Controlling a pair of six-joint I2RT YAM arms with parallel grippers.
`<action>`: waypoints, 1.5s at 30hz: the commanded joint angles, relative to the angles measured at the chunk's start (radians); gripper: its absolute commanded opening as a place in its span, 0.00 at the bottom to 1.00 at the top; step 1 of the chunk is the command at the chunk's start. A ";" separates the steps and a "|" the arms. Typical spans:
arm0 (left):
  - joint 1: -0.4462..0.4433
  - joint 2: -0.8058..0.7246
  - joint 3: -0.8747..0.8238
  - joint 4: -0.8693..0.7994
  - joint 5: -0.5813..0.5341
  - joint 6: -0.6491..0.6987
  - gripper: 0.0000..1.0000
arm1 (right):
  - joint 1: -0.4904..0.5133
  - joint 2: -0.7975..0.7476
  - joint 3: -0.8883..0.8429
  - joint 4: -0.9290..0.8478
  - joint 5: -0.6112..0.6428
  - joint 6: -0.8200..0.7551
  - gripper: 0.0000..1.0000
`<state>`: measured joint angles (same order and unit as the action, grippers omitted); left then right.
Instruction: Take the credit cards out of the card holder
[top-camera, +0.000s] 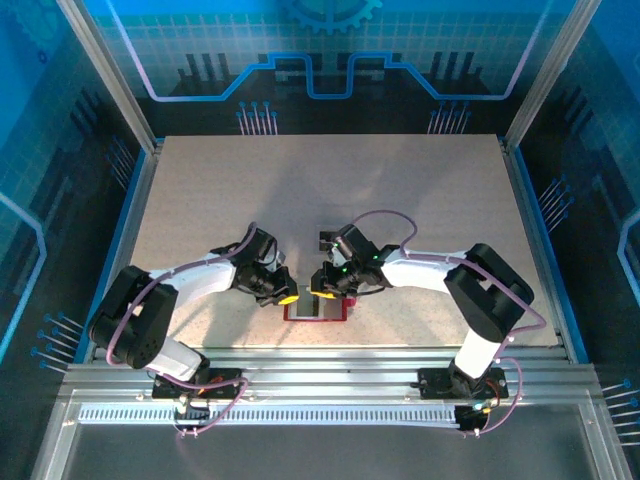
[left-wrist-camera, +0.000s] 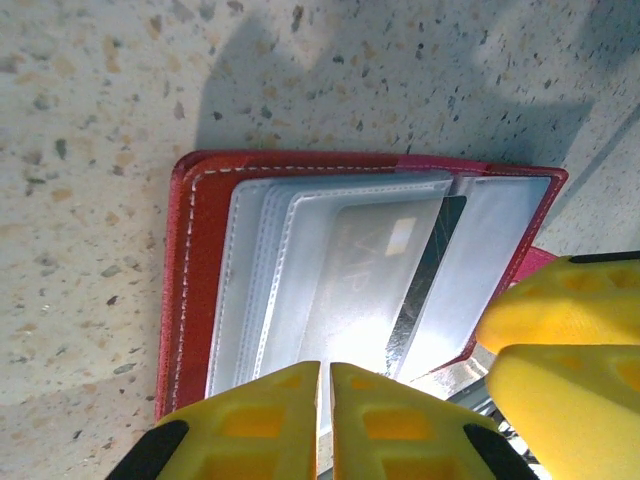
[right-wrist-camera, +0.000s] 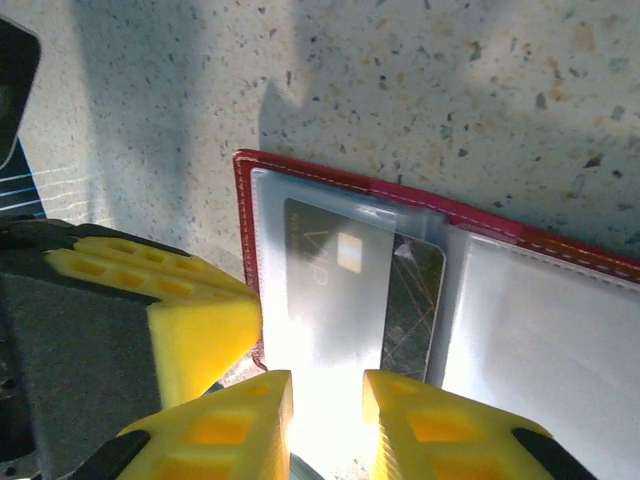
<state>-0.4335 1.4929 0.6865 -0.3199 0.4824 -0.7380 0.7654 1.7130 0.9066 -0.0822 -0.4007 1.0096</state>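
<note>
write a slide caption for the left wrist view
open dark-red folding card holder, dark chip card in a clear sleeve, left pincer nearly shut at its near edge

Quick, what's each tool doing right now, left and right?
Left tool: nearly closed, over the card holder at its near edge.
Right tool: jaws slightly apart over the grey card; grip cannot be told, glare hides it.
</note>
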 joint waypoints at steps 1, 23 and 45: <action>0.005 -0.009 0.028 -0.059 -0.013 0.042 0.10 | 0.005 -0.027 -0.018 -0.019 0.008 -0.003 0.25; 0.004 0.074 0.039 -0.101 -0.036 0.113 0.08 | -0.003 -0.008 -0.051 -0.001 -0.008 -0.003 0.26; 0.004 0.075 0.035 -0.105 -0.039 0.115 0.08 | -0.003 0.056 -0.074 0.064 -0.041 0.011 0.25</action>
<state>-0.4335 1.5478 0.7109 -0.3813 0.4751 -0.6441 0.7647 1.7531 0.8448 -0.0326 -0.4278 1.0138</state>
